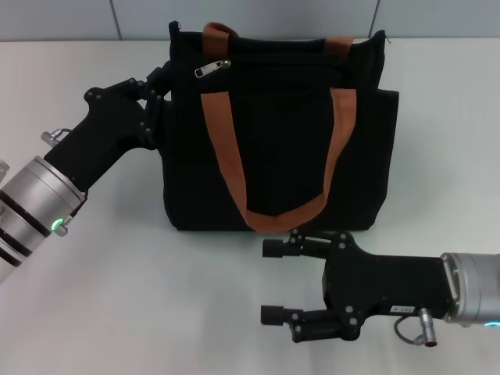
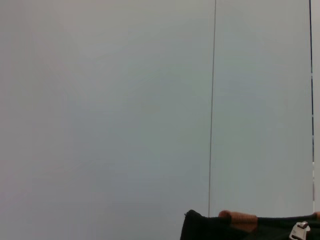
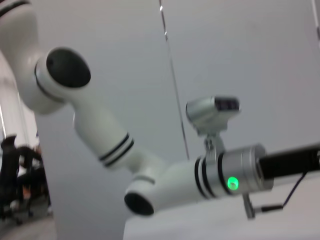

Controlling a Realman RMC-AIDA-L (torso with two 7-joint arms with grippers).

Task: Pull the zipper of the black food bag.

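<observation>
I see the black food bag upright on the white table, zipper near its top left corner (contents hidden). My left gripper touches the bag's left edge — grip unclear — while the right gripper hovers spread, just before the bag.

White table, grey panelled wall behind w/ vertical seams

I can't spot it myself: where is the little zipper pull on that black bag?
In the head view the zipper hangs near the top edge of the black food bag, on the robot's left, beside the orange-brown strap and close to the left gripper.
</observation>
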